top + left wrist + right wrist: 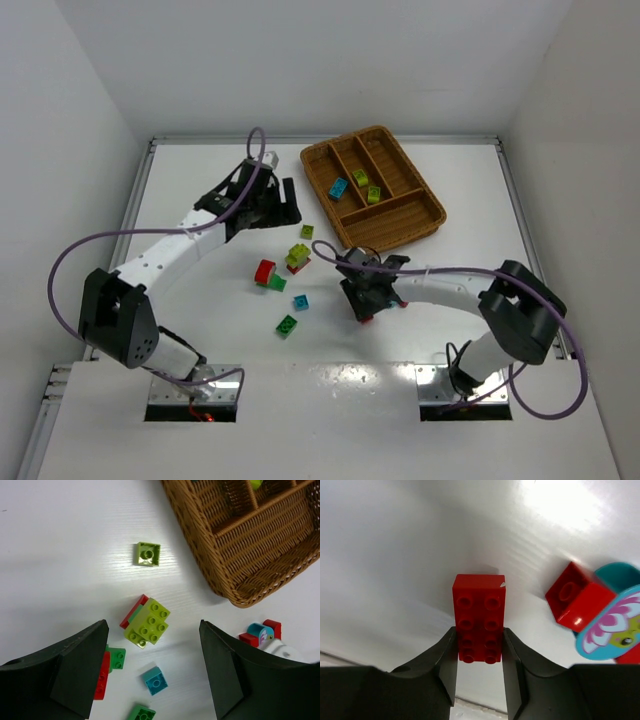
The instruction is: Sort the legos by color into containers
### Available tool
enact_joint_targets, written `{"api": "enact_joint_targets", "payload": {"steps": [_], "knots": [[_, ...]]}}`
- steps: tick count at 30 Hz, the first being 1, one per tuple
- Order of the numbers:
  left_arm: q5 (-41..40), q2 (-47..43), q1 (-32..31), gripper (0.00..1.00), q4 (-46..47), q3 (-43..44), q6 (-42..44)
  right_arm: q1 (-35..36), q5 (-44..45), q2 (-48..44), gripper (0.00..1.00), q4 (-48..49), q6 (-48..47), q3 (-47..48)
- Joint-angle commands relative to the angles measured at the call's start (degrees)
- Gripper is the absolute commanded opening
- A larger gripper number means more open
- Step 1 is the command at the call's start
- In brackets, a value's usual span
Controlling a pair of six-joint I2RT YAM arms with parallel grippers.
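The right end effector [479, 641] has its two fingers pressed against the long sides of a red brick [479, 605]. It grips the brick's near half as it lies flat, studs up, on the worktop [390, 555]. The brick looks light, rigid and smooth-sided, so a squeeze across its narrow width, nearer the middle, should hold best. Just beside it sit a small red cube [572, 600] and a flower-printed piece [612, 627]. The left end effector [152, 630] hangs wide open and empty over a lime clump [149, 622], near the wicker tray [240, 570].
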Motion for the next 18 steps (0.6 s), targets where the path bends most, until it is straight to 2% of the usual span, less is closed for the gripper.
{"api": "enact_joint_targets", "payload": {"steps": [1, 3, 7, 10, 18], "knots": [[0.2, -1.6, 3.1, 0.80, -0.2, 1.5, 0.8, -1.5, 4.2, -4.7, 0.30, -2.2, 1.2, 7.9], [-0.3, -2.7, 4.6, 0.80, -0.9, 2.0, 0.8, -4.6, 5.0, -6.6, 0.30, -2.9, 1.2, 12.0], [-1.2, -4.1, 8.6, 0.80, -1.5, 1.0, 0.8, -18.3, 0.0, -6.2, 0.30, -1.2, -0.1, 19.1], [-1.2, -4.7, 10.6, 0.80, -2.0, 0.5, -0.7, -25.2, -0.7, -1.4, 0.30, -0.1, 0.4, 25.6], [-2.4, -5.2, 12.3, 0.82, -2.5, 0.5, -0.7, -35.5, 2.1, 13.2, 0.30, 2.1, 4.4, 41.5]]}}
